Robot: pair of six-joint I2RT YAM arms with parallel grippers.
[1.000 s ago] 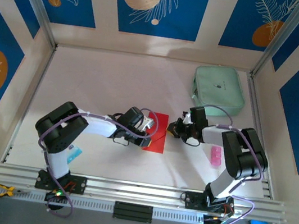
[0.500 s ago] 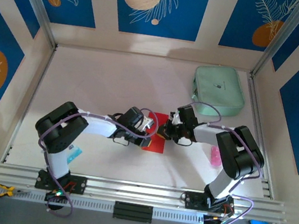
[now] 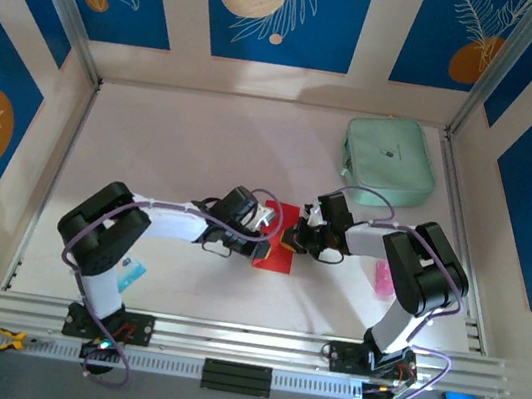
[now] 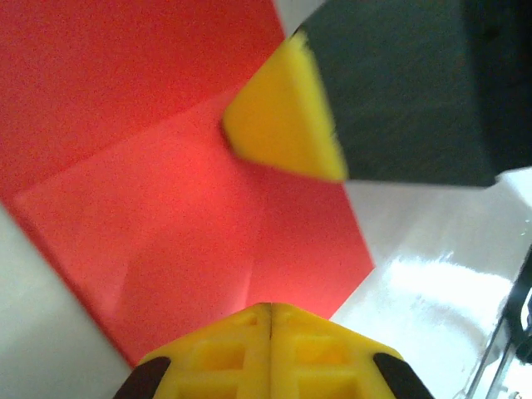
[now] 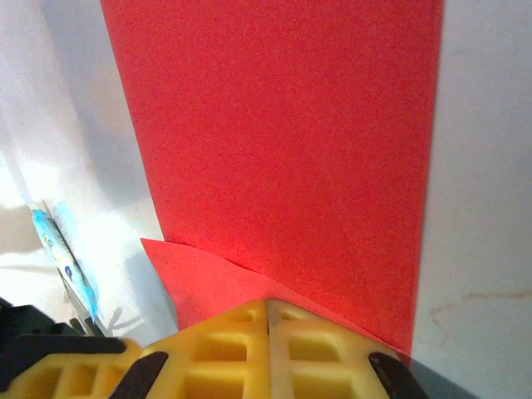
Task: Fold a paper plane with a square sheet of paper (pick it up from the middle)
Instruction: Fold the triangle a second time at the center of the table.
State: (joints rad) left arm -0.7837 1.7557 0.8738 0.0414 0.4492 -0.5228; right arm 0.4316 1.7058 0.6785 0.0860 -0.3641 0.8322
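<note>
Pressing down on thin bright red square sheet of paper (image 3: 278, 249) at middle of pale table (image 3: 203, 149), top view. Left gripper (image 3: 264, 222) and right gripper (image 3: 299, 235) reach in low from both sides, elbows bent, likely pinning sheet flat for crease.

Left wrist view: left gripper (image 4: 270, 320) clenched, nothing between fingers, tips at paper edge. Right gripper's yellow fingertip (image 4: 283, 125) touches creased paper (image 4: 166, 208).

Right wrist view: right gripper (image 5: 268, 320) clenched too, tips on paper (image 5: 283, 141), one corner folded over beside them.
</note>
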